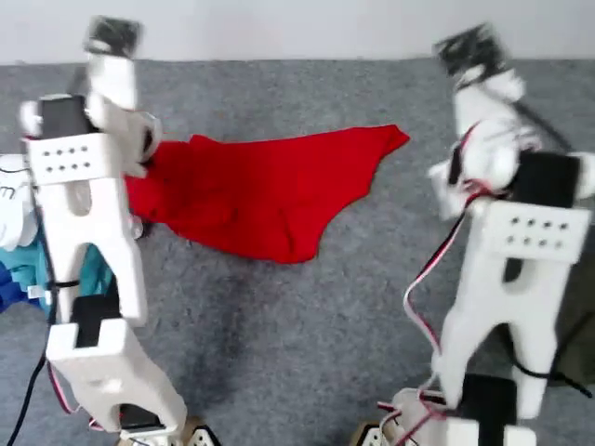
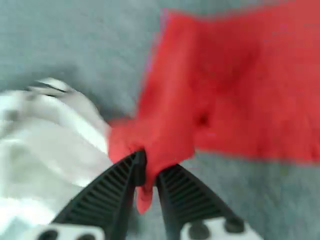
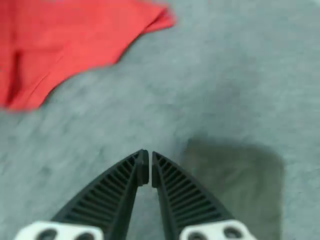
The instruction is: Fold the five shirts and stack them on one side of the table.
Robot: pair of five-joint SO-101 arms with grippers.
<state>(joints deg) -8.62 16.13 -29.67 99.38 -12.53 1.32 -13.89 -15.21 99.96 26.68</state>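
- Grey felt-like tabletop (image 1: 307, 316) under both arms, pale wall along its back edge.
- On left gripper (image 2: 146, 165), jaws pinched tight on a bunched fold of the red shirt (image 1: 270, 195), close to the left edge of the tabletop.
- On right gripper (image 3: 147, 162), jaws pressed together with nothing between, over bare grey surface toward the right edge, apart from the red fabric.
- From the pinched fold, red shirt spread wrinkled across the back half of the tabletop, one pointed corner toward the back right.
- Just beside the pinched fold, white cloth (image 2: 45, 135) crumpled at the left edge.
- Next to it along the left edge, teal cloth (image 1: 23, 265), partly behind the left arm.
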